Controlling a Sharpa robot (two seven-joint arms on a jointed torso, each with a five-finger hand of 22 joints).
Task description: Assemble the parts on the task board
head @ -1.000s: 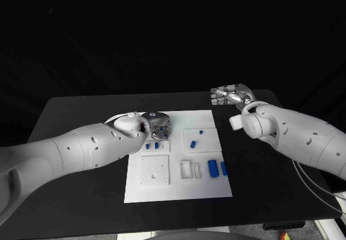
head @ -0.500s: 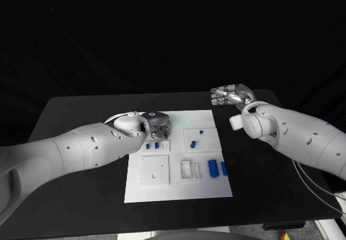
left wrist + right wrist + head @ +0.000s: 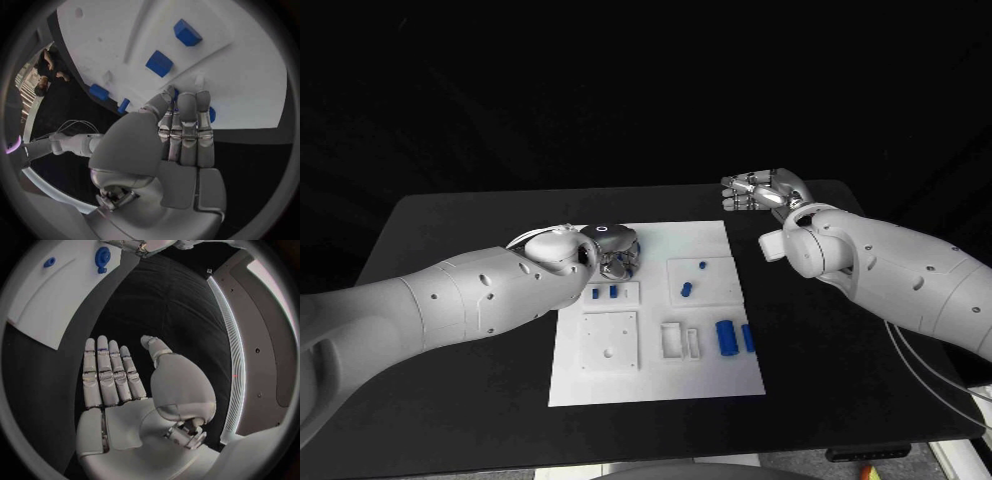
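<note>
The white task board (image 3: 661,370) lies in the middle of the black table. My left hand (image 3: 615,250) hovers over its far left part. In the left wrist view its straight fingers (image 3: 187,125) and thumb close round a round blue part (image 3: 211,114), mostly hidden behind them. Two small blue parts (image 3: 604,292) stand just in front of that hand. More blue parts sit in the middle (image 3: 685,290) and at the right, among them a thick cylinder (image 3: 726,336). My right hand (image 3: 762,190) is raised off the board's far right corner, fingers apart and holding nothing.
White recessed blocks (image 3: 610,340) and a slotted holder (image 3: 672,340) sit on the near half of the board. Bare black table (image 3: 459,300) surrounds the board. The right forearm (image 3: 877,270) crosses the table's right side.
The left hand has shifted very slightly over the board's far left part. The right hand and the loose parts have not moved.
</note>
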